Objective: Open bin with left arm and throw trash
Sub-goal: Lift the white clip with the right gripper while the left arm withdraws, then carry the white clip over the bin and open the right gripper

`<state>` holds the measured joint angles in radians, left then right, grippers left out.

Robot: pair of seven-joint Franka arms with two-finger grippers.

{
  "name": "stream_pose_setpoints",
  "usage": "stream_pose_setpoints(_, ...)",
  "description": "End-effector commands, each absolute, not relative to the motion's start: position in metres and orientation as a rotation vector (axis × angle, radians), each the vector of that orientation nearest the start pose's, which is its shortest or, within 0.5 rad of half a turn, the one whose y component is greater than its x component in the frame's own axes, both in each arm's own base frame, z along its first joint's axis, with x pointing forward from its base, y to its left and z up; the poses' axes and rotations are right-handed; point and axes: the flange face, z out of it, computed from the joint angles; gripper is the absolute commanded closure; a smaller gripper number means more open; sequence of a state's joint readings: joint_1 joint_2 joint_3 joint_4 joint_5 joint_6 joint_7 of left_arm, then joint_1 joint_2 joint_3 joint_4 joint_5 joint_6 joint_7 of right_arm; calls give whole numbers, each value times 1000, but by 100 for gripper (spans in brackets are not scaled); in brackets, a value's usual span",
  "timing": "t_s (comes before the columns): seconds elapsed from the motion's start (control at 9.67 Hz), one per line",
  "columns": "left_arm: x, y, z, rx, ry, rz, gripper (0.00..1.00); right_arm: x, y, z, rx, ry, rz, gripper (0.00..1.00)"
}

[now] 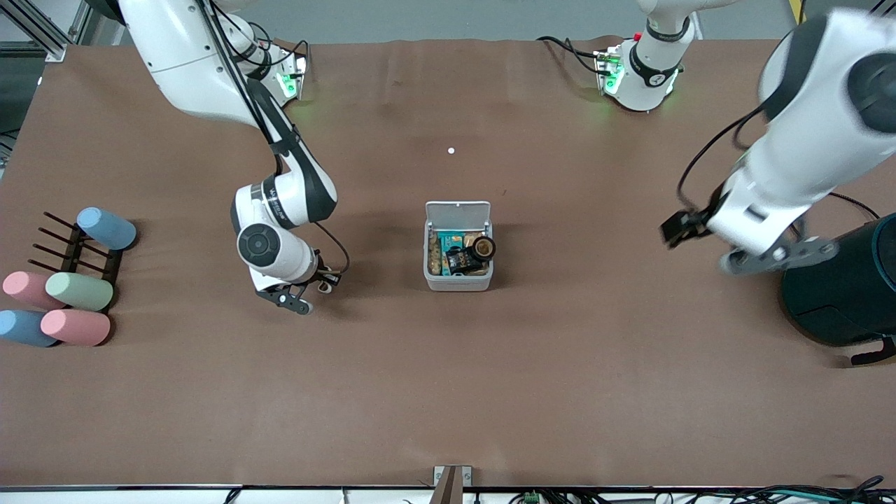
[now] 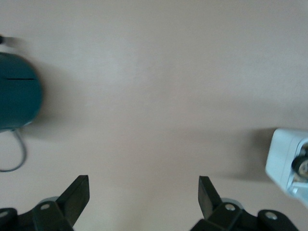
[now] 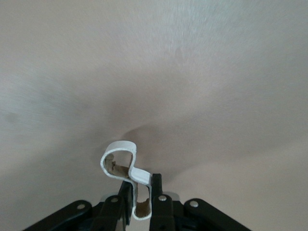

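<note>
A small box stands mid-table with its white lid (image 1: pixel 458 212) swung open. Inside it lie the black snack packet (image 1: pixel 462 260) and the dark tape roll (image 1: pixel 484 247) on other wrappers. My right gripper (image 1: pixel 316 285) hovers low over the table beside the box, toward the right arm's end. It is shut on a crushed white ring (image 3: pixel 120 147), which sticks out past its fingertips (image 3: pixel 143 185). My left gripper (image 1: pixel 703 243) hangs open and empty (image 2: pixel 144 192) over bare table between the box (image 2: pixel 284 156) and the teal bin.
The bin, a big dark teal cylinder (image 1: pixel 840 287), stands at the left arm's end and shows in the left wrist view (image 2: pixel 17 91). A black rack with pastel cups (image 1: pixel 70 280) sits at the right arm's end. A tiny white dot (image 1: pixel 451 150) lies farther from the camera than the box.
</note>
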<state>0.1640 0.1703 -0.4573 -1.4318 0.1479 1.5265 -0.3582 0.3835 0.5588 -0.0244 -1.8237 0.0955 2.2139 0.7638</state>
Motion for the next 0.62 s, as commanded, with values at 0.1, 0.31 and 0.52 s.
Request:
stream_pose_setpoints(0.1, 543, -81, 628, -3085, -109, 148, 0, 630, 290, 346, -2912, 1005, 241, 100)
stream_pose_setpoints(0.31, 563, -77, 623, -3108, -97, 23, 0, 620, 351, 377, -2734, 1137, 241, 100)
stream_pose_setpoints(0.52, 580, -87, 642, -3179, 30, -258, 0, 597, 416, 380, -2635, 1145, 184, 100)
